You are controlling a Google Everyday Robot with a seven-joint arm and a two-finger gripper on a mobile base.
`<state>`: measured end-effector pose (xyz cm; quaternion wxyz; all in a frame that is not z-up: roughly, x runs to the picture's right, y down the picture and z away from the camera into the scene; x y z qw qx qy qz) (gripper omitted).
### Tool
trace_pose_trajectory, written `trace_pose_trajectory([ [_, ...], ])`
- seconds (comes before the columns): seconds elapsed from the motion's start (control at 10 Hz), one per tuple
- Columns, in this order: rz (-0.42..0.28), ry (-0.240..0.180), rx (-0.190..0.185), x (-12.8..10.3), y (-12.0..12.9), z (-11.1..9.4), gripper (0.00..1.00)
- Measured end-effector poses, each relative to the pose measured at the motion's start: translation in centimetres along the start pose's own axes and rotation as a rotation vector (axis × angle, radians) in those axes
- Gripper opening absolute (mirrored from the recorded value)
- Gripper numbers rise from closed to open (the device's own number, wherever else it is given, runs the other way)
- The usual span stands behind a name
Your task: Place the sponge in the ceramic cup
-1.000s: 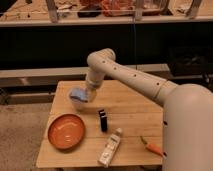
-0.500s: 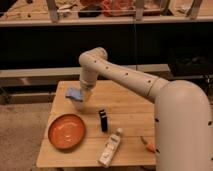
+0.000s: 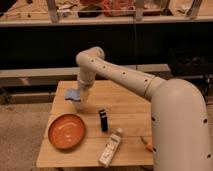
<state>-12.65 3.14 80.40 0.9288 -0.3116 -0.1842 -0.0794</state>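
Observation:
A light blue sponge [image 3: 72,94] hangs above the left rear part of the wooden table [image 3: 125,105]. My gripper [image 3: 78,98] is shut on the sponge and points down from the arm's wrist, which hides most of the fingers. The ceramic cup stands just below the sponge, partly hidden. An orange round dish [image 3: 66,131] lies on the table in front of and below the sponge, at the left front.
A small black upright object [image 3: 103,120] stands mid-table. A white bottle [image 3: 111,147] lies near the front edge. An orange carrot-like item [image 3: 146,143] lies at the right front, beside my arm's large white body. Dark shelving runs behind the table.
My gripper has carried the sponge a little to the left, toward the table's left edge, and the arm has swung with it. The dish, black object and bottle have not moved.

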Motion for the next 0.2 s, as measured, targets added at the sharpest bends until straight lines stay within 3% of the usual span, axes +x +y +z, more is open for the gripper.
trace_pose_trajectory([
  [0.2,0.011,0.004,0.004,0.18,-0.12,-0.05,0.8],
])
